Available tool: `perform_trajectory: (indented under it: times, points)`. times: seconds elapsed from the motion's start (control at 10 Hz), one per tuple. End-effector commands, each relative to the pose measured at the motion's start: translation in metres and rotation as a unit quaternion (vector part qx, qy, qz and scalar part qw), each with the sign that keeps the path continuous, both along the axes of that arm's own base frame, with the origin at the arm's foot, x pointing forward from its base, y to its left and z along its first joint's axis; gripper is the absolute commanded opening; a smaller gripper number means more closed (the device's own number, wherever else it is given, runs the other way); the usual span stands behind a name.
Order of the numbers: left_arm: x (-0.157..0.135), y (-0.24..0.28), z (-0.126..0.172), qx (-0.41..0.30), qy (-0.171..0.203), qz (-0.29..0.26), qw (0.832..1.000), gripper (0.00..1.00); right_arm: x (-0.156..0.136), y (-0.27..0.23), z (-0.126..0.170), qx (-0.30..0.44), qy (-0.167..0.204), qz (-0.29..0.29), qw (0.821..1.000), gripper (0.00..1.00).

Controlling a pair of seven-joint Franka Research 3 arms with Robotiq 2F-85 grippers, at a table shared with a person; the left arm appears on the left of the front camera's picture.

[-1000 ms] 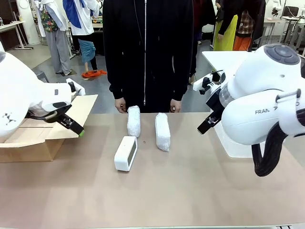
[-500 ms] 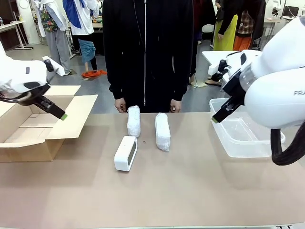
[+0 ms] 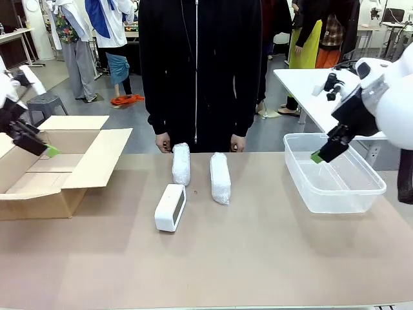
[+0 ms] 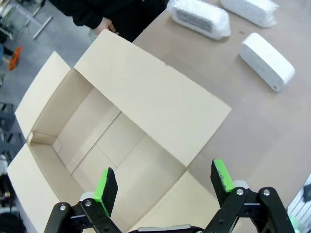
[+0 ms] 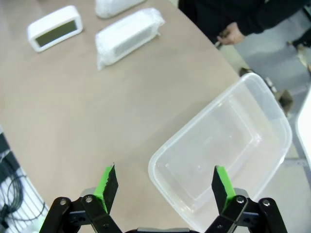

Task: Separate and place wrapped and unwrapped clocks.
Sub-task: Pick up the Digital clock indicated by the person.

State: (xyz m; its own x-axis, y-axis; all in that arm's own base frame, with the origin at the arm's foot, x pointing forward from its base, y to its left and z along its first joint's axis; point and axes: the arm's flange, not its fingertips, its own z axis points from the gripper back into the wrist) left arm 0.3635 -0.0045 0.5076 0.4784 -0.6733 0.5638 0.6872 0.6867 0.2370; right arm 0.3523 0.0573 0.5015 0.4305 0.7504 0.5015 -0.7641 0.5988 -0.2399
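Front view: left gripper (image 3: 46, 150) is hovering over the box (image 3: 97, 158), right gripper (image 3: 317, 156) over the tub (image 3: 335, 201), jaws released; bare clock (image 3: 170, 207) is lying between.

Left edge cuts the cardboard box (image 3: 97, 158); top edge crops neither wrapped clock (image 5: 116, 6).

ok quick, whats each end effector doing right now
left end effector: open, holding nothing, over the cardboard box
right end effector: open, holding nothing, over the clear plastic tub

Left claw (image 3: 50, 152) withdrew over box (image 3: 97, 155) — right claw (image 3: 317, 157) over tub (image 3: 335, 200).
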Motion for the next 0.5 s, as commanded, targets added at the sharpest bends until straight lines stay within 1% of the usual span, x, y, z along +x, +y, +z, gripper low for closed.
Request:
perform_trajectory:
  times: [0.0,0.1,0.2,0.4]
  points:
    - [-0.069,0.028,-0.037,-0.018,-0.009,-0.056,0.998,1.00,-0.006,-0.023,0.002,0.030,0.020,0.073,0.997,1.00]
    - [-0.075,0.038,-0.035,-0.023,-0.016,-0.069,0.997,1.00,-0.006,-0.036,0.006,0.058,0.020,0.098,0.993,1.00]
    - [-0.079,0.044,-0.033,-0.026,-0.024,-0.081,0.996,1.00,-0.007,-0.047,0.009,0.079,0.013,0.109,0.991,1.00]
    - [-0.079,0.056,-0.031,-0.036,-0.027,-0.109,0.993,1.00,-0.006,-0.071,0.015,0.124,0.002,0.143,0.982,1.00]
